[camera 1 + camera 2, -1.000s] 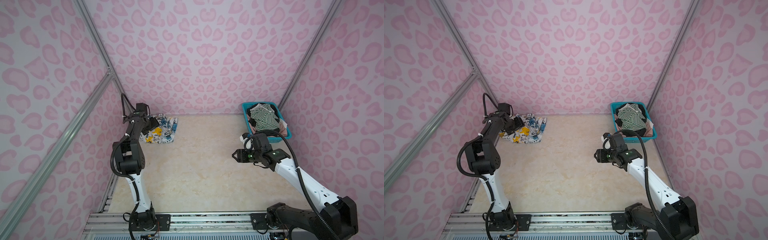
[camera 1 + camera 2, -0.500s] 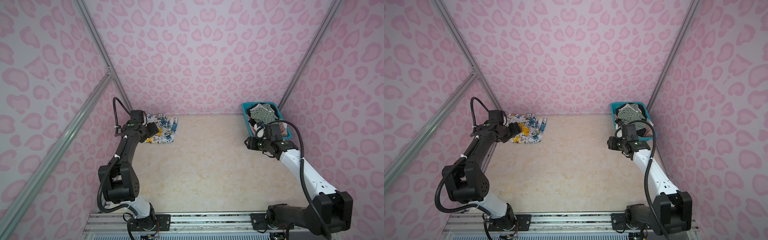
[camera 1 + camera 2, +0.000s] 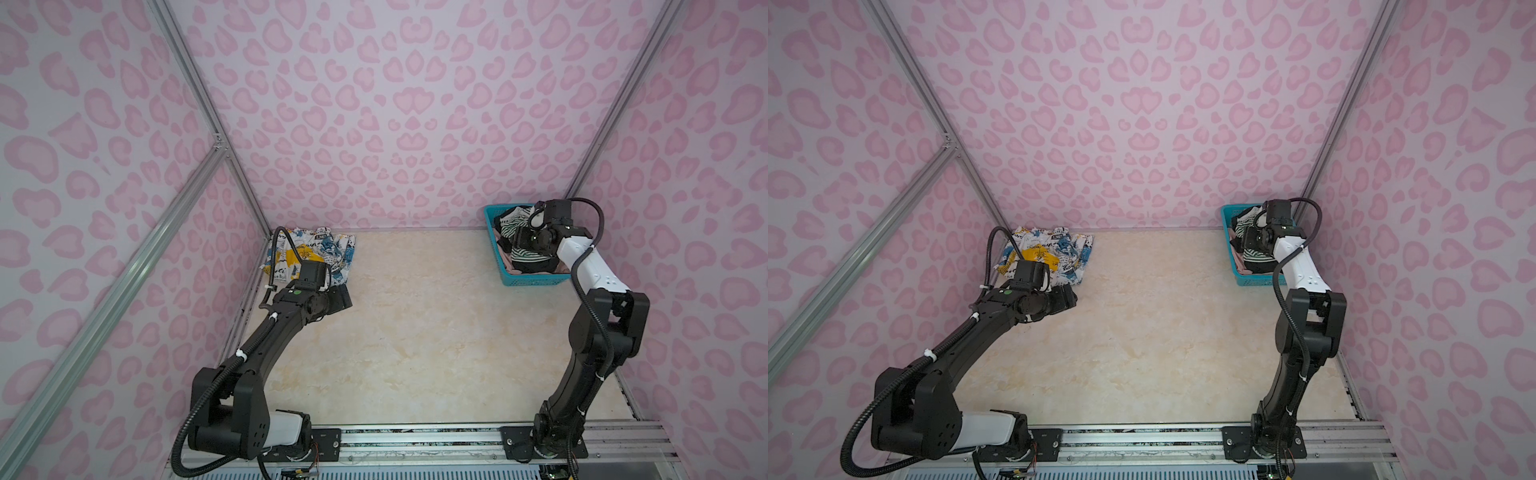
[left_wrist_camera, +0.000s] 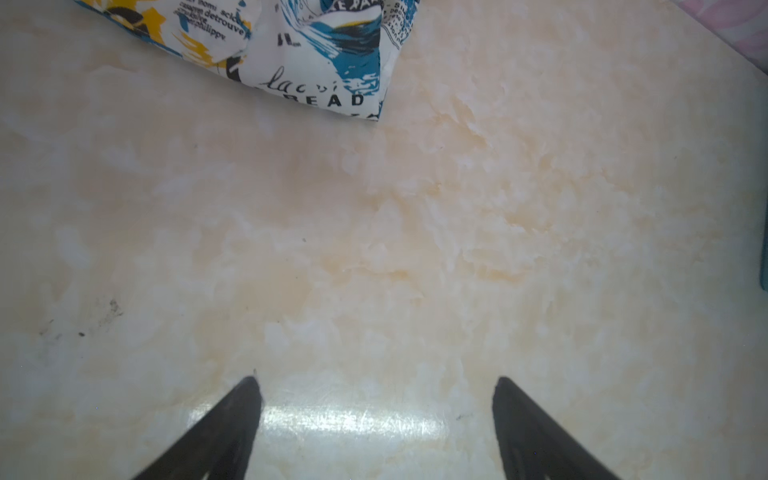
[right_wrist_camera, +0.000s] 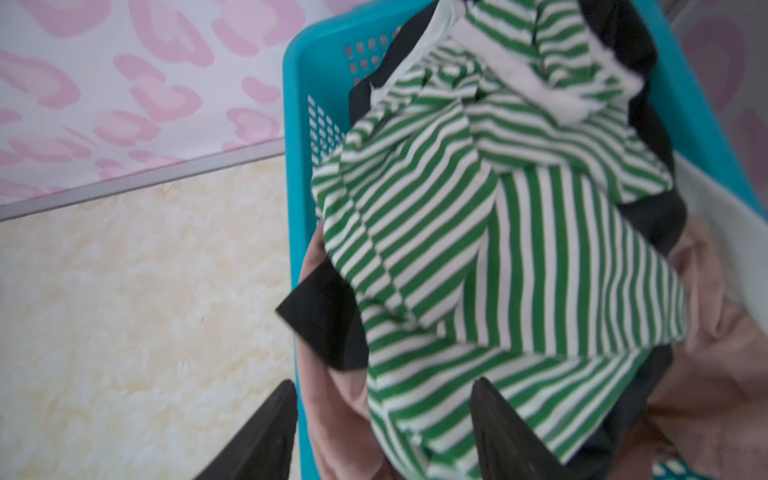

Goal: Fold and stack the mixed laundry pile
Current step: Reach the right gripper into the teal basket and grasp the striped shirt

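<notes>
Reading from left to right: the left gripper [image 3: 341, 300] hangs low over the bare table [image 3: 415, 340] with its jaws spread wide and nothing between them, which suggests it has finished with this garment. Just beyond its fingertips, toward the back wall and clear of contact, lies the printed garment [image 3: 320, 249]. This is white cloth with blue and yellow splashes and black lettering, gathered into a rough, rumpled rectangle rather than a crisp fold, with one corner [image 4: 374, 104] pointing back at the gripper. It appears to mark the spot where the stack is meant to grow. Well apart across the open table, the right gripper [image 5: 383, 381] is poised above the left wall of the teal basket [image 5: 297, 124]. Its jaws are parted and clamp nothing. One fingertip sits outside the wall and the other over the cloth, and whether either tip touches fabric cannot be told. It is probably lining up to pick the next piece. Directly ahead of it the striped top [image 5: 478, 257], green and white, is heaped uppermost and heavily creased. A black garment [image 5: 328, 328] pokes out beneath the top and over the basket wall, and a pale pink garment [image 5: 715, 353] is bunched under both. Most of the pile therefore remains unfolded in the basket.
</notes>
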Robot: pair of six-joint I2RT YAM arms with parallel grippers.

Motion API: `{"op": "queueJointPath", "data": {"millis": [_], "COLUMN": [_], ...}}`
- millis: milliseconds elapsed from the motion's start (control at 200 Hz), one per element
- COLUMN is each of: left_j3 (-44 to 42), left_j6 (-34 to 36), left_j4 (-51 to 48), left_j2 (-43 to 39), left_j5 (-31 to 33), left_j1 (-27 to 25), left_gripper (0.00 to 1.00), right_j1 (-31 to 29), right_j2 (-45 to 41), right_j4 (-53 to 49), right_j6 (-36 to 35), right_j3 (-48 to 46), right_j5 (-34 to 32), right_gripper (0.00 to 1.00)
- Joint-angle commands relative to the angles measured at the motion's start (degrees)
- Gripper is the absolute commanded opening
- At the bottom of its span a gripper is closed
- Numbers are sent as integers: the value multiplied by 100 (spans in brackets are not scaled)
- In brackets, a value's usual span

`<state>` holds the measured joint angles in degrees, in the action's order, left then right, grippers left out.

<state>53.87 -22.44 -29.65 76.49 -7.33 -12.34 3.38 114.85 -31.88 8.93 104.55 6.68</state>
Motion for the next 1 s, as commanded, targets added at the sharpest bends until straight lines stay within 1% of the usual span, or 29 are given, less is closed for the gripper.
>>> {"op": "queueJointPath", "data": {"millis": [0, 95, 140, 210, 270, 380, 540, 710, 850, 995], "left_j3": [-201, -340, -382, -427, -457, -428, -314, -219, -274, -329], "left_j6": [-184, -209, -204, -182, -158, -108, -103, -116, -191, -270], "left_j4": [158, 46, -12, -115, -172, -264, -331, -328, -231, -109], "left_j2": [-290, -486, -556, -633, -678, -647, -587, -499, -433, -424], "left_j5": [170, 202, 216, 226, 236, 281, 333, 302, 309, 246], "left_j1": [-158, -252, -275, -295, -300, -303, -309, -308, -311, -307], "left_gripper": [90, 90, 90, 90, 89, 89, 89, 89, 88, 88], "right_j1": [24, 20, 21, 20, 16, 12, 14, 19, 22, 18], "right_j2": [631, 1238, 1521, 1924, 2088, 2117, 1659, 721, 48, -733], "right_j4": [-513, -775, -1060, -1457, -1581, -1566, -1111, -746, -711, -351], "right_j6": [-451, -625, -660, -707, -680, -573, -373, -339, -383, -314], "right_j3": [793, 1564, 1972, 2477, 2601, 2441, 1778, 1334, 1165, 636], "right_j5": [-68, -96, -117, -77, -16, -103, -46, 30, 236, 611], "right_gripper": [67, 67, 67, 64, 61, 50, 27, 8, 1, 0]}}
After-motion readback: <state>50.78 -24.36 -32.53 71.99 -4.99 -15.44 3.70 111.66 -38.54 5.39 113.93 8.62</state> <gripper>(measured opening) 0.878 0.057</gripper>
